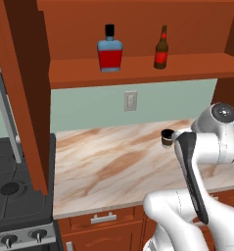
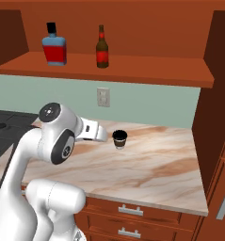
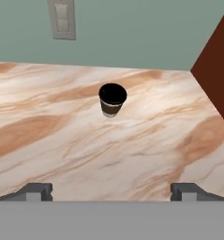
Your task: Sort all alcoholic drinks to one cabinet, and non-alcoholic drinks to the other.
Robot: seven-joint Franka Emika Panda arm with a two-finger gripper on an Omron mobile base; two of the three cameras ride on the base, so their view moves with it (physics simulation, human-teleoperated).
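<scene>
Both alcoholic drinks already stand upright on the wall cabinet shelf [image 1: 138,68], well apart: the squat red bottle [image 1: 110,51] with pale-blue shoulders and black cap to the left, the slim brown long-necked bottle [image 1: 161,49] with red label to the right. Judged: the alcohol half of the sort looks done for this cabinet. The dark-brown cup [image 3: 112,99] with black lid sits upright on the marbled tan counter [image 2: 151,164], towards the far wall, below and right of the pale wall outlet [image 2: 103,97]. Nothing touches it. In the hand view the gripper [image 3: 112,191] looks straight at the cup from the near side, jaws spread wide and empty, cup roughly centred between the fingertips [image 3: 36,191] but well apart from them. Judged: an approach lined up to grasp the cup. The cup is short, round and slightly tapered, with smooth walls; a side pinch should hold, though the taper could slip.
</scene>
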